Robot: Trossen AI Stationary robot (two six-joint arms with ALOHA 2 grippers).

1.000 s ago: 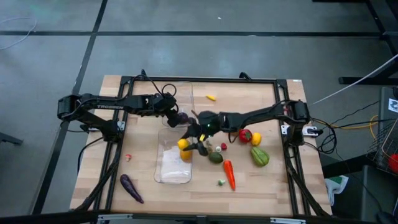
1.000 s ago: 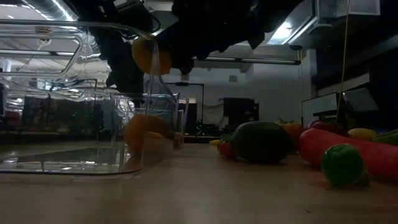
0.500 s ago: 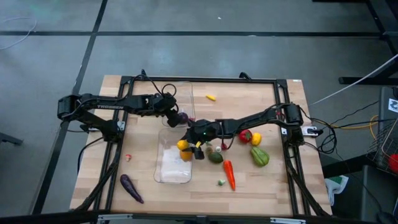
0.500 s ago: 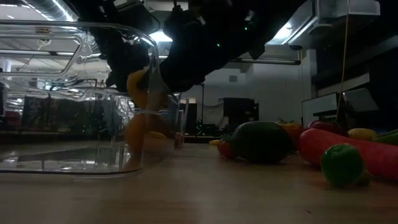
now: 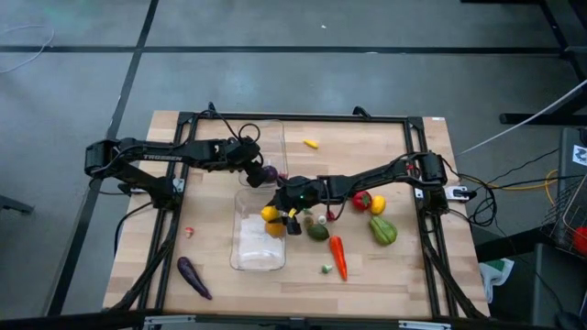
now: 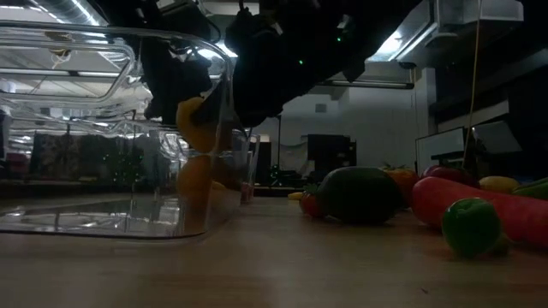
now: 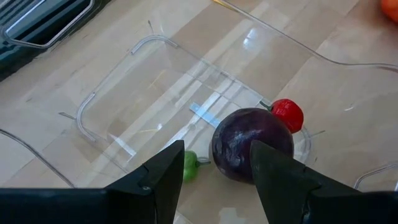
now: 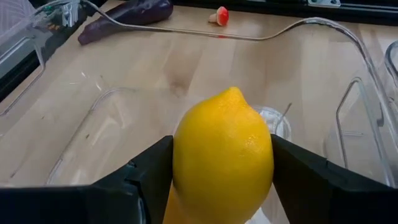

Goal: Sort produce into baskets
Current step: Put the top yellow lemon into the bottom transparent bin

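Note:
Two clear baskets lie end to end: the far one (image 5: 263, 147) and the near one (image 5: 257, 240). My left gripper (image 5: 262, 170) stands open over the far basket. A dark purple ball (image 7: 252, 146) lies in that basket just past its fingertips, between a tiny red piece (image 7: 287, 115) and a tiny green one (image 7: 189, 167). My right gripper (image 5: 275, 213) is shut on a yellow lemon (image 8: 224, 155) inside the near basket's far end. It is above an orange piece (image 6: 195, 180) that rests on that basket's floor. My right gripper pinches the lemon between its two fingers, one on each side of its middle (image 8: 181, 165). The fingers slant down from the table's right. The lemon (image 6: 199, 121) hangs clear of the basket floor with its pointed end (image 8: 233, 92) away from the wrist.
Right of the near basket lie an avocado (image 5: 317, 231), a carrot (image 5: 337, 257), a green pepper (image 5: 382, 229), a red pepper (image 5: 361, 199) and a yellow piece (image 5: 377, 204). An aubergine (image 5: 193, 277) lies near the front left, and a small yellow piece (image 5: 312, 143) lies by the far basket.
My right gripper has gone down and a little toward the table's left, and it has tipped further downward. It has carried the lemon from above the near basket's rim to below it. In the last half second it has kept still.

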